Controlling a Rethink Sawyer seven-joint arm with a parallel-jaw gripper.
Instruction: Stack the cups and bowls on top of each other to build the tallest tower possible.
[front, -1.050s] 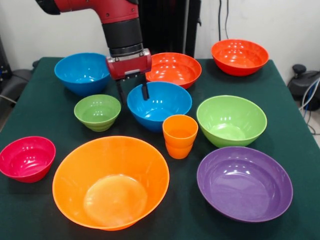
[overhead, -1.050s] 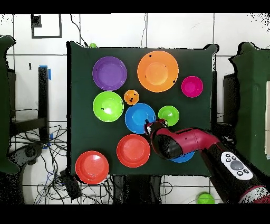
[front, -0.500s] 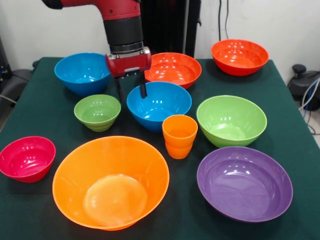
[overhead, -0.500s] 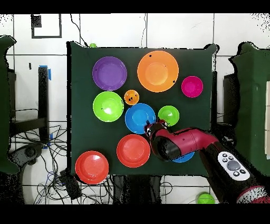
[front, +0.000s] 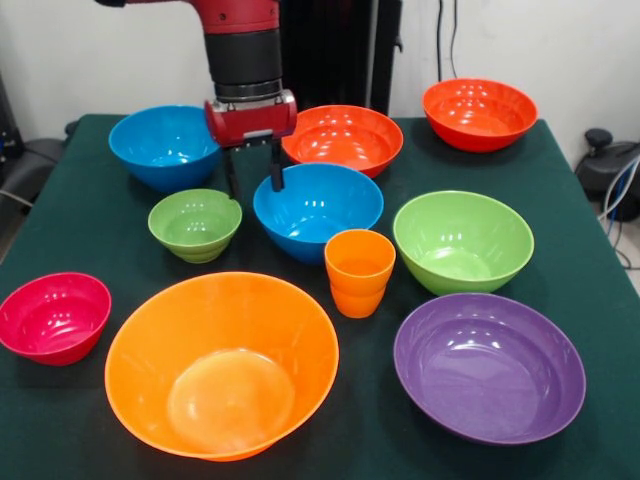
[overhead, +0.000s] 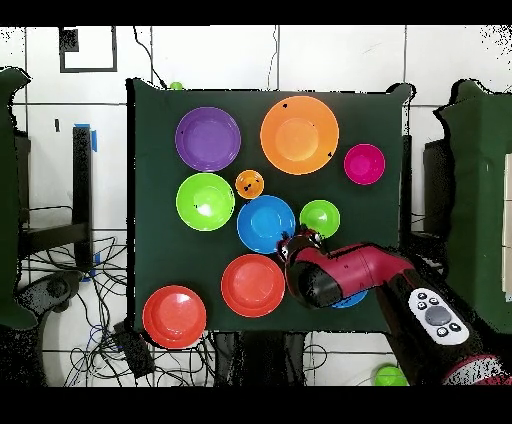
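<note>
From overhead the red arm (overhead: 345, 275) blankets nearly all of the far blue bowl (overhead: 348, 299) (only a sliver of rim peeks out), while in front the arm runs off the picture's top edge.

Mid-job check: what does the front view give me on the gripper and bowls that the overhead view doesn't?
Front view only: the gripper hangs open, its two fingers over the gap between the small green bowl and the middle blue bowl, holding nothing. The far blue bowl shows whole.
Overhead only: the arm covers most of that far blue bowl.
Both: the orange cup stands alone beside the middle blue bowl; nothing is stacked.
</note>
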